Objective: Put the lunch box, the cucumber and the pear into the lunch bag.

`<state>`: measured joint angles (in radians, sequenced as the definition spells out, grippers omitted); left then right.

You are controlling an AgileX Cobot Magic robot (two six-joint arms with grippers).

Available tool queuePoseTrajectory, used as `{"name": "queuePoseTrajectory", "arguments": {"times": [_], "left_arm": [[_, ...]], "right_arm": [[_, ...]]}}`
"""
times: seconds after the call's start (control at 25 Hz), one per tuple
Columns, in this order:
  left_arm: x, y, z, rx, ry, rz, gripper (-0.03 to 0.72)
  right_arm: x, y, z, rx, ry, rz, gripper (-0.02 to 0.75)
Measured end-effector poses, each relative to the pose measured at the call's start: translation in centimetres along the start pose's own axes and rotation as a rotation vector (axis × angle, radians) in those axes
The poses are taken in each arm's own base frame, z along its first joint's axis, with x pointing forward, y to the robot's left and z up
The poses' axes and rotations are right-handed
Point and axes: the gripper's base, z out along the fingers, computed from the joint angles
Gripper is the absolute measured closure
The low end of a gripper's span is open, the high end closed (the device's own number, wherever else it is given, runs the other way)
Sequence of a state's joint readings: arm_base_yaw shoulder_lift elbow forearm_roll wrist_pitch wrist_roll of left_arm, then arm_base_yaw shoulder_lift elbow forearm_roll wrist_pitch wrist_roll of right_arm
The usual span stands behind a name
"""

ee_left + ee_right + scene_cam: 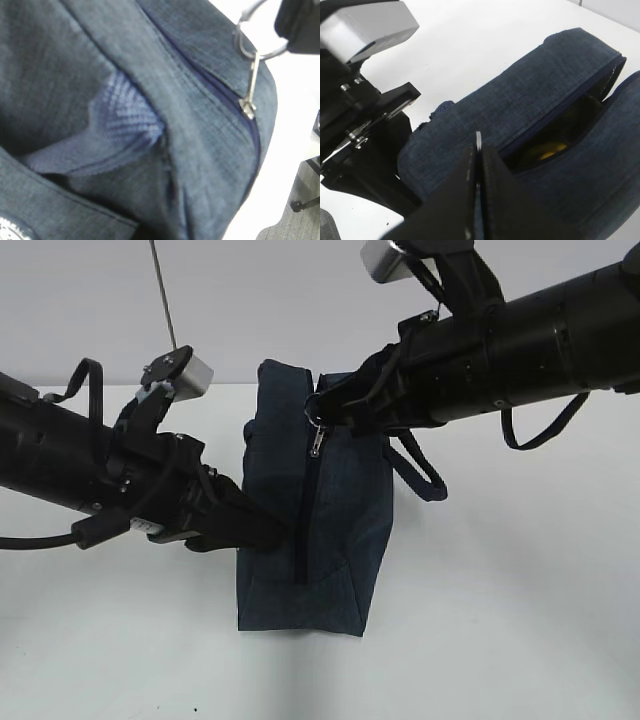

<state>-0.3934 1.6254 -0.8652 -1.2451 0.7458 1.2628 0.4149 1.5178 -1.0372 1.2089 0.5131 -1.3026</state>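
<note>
1. Leftmost in the exterior view, the left arm [80,475] is seen reaching in from the left edge, with the left gripper [262,530] pressed against the lower left side of the lunch bag [345,490].
2. Whether its jaws are spread or pinching fabric cannot be told: the tips are lost against the dark cloth, and none of its fingers are shown in the left wrist view.
3. Mostly fabric is shown close up in the left wrist view: a fold of the bag with a lighter blue woven lining [125,120] exposed beneath it.
4. The lunch bag is stood upright near the middle of the white table [520,620], its zipper [308,500] running down the face turned to the camera.
5. A metal ring pull [257,47] is seen at the top of the zipper, with the slider [247,107] hanging just below it.
6. Through the gaping mouth in the right wrist view, a patch of yellow [547,150] is glimpsed inside; it looks like the pear, though this cannot be confirmed.
7. The lunch box and the cucumber cannot be made out in any view.
8. On the right, the right gripper [325,410] is held at the bag's upper edge, its jaws pressed together on the ring pull.
9. The padded handle [420,475] is seen hanging off the bag's right side.
</note>
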Motion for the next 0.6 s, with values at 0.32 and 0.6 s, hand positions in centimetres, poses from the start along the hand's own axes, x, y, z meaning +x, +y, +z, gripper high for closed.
{"name": "queuePoseTrajectory", "arguments": {"times": [0.32,0.6], "left_arm": [[-0.01,0.00,-0.01,0.000,-0.001,-0.001,0.689],[0.13,-0.02,-0.01,0.003,0.015,0.014,0.693]], "right_arm": [[-0.04,-0.14,0.00,0.016,-0.004,0.002,0.732],[0.43,-0.57,0.76,0.024,0.015,0.013,0.732]]}}
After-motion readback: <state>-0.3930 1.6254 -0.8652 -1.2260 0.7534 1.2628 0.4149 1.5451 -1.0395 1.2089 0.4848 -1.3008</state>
